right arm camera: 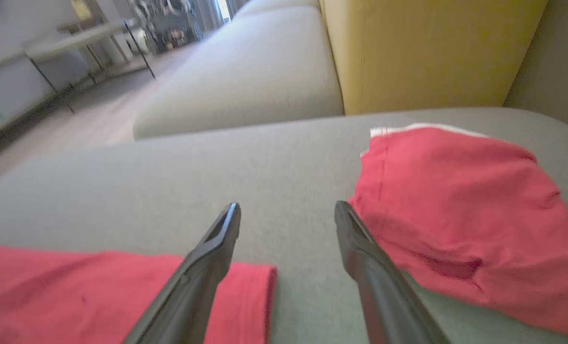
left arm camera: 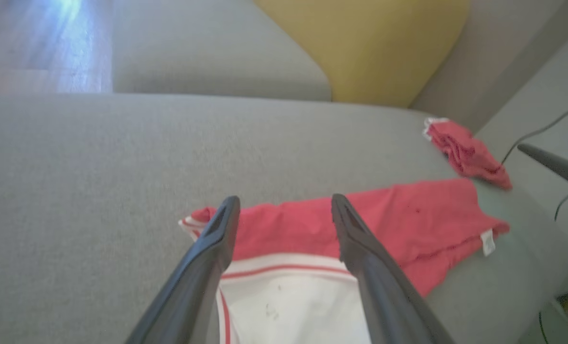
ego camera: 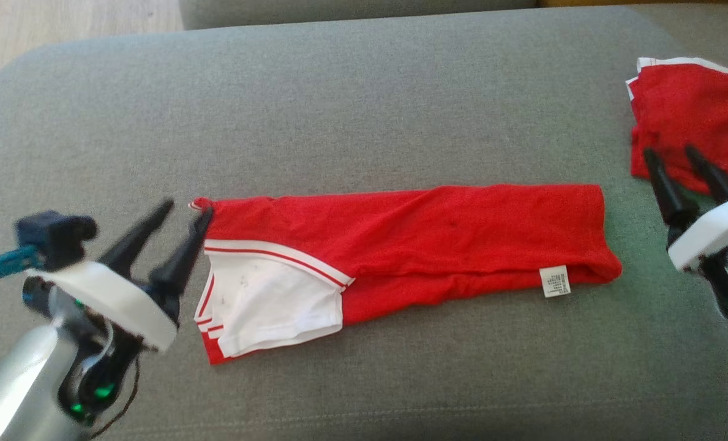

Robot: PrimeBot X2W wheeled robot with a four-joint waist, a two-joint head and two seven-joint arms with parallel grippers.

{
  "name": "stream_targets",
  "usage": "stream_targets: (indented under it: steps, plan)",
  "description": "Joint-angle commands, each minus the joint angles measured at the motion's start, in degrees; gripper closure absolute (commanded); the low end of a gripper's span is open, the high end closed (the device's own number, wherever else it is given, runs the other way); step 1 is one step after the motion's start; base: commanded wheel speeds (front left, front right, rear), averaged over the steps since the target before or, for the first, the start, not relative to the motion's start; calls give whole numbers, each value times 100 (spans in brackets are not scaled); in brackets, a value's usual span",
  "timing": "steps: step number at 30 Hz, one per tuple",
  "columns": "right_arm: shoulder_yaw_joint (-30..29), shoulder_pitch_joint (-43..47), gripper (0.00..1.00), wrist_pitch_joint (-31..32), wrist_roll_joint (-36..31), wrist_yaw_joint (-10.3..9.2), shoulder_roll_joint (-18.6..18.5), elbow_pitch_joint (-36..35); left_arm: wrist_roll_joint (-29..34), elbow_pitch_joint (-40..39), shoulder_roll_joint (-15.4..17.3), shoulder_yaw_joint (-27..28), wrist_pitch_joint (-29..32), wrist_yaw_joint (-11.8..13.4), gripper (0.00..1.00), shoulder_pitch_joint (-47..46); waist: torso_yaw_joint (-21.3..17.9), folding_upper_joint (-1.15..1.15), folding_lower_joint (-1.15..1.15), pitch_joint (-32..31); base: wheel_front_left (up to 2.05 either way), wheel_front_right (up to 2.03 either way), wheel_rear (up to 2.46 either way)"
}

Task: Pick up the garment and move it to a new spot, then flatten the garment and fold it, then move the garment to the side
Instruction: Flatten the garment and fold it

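A red garment point(ego camera: 412, 239) with a white, red-striped panel point(ego camera: 266, 306) lies folded into a long band across the grey cushion point(ego camera: 339, 98); a white label point(ego camera: 554, 281) shows near its right end. My left gripper point(ego camera: 186, 209) stands open at the band's left end, one fingertip above the fabric's corner. From the left wrist the garment point(left arm camera: 408, 220) lies beyond and beneath the open fingers point(left arm camera: 221, 229). My right gripper point(ego camera: 670, 152) is open, hovering right of the band's right end point(right arm camera: 245, 296), holding nothing.
A second red garment point(ego camera: 694, 116) with white trim lies bunched at the cushion's right side, just beyond the right gripper; the right wrist view has it point(right arm camera: 465, 215) to the right of the fingers. A yellow cushion point(right arm camera: 427, 48) stands behind. Wooden floor point(ego camera: 63, 24) lies past the far left edge.
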Motion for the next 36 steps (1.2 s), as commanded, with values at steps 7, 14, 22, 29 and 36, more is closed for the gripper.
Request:
stream_targets:
  steps: [7, 14, 22, 29, 36]
  plan:
    - [-1067, 608, 0, -676, -617, -4, 622, -394, -48, 213, -802, 922, -1342, 244, 0, -300, 84, 0, 0, -106, 0, 0, 0]
    - [-2013, 1207, 0, -700, -1551, -4, 1200, -905, 240, 476, -1620, 1571, -1436, 103, 0, 15, 97, 0, 0, -167, 0, 0, 0]
    - [-2516, 2004, 0, -702, -2280, -4, 1791, -1347, 1066, 632, -2743, 2582, -1439, -426, 0, 444, 109, 0, 0, -123, 0, 0, 0]
    - [-2760, 2083, 0, -624, -2509, -4, 1999, -1541, 1830, 577, -2967, 2844, -1439, -565, 0, 593, 65, 0, 0, -49, 0, 0, 0]
    - [-2934, 1996, 0, -479, -2614, -4, 2073, -1627, 1802, 558, -2978, 2723, -1439, -591, 0, 478, 81, 0, 0, 41, 0, 0, 0]
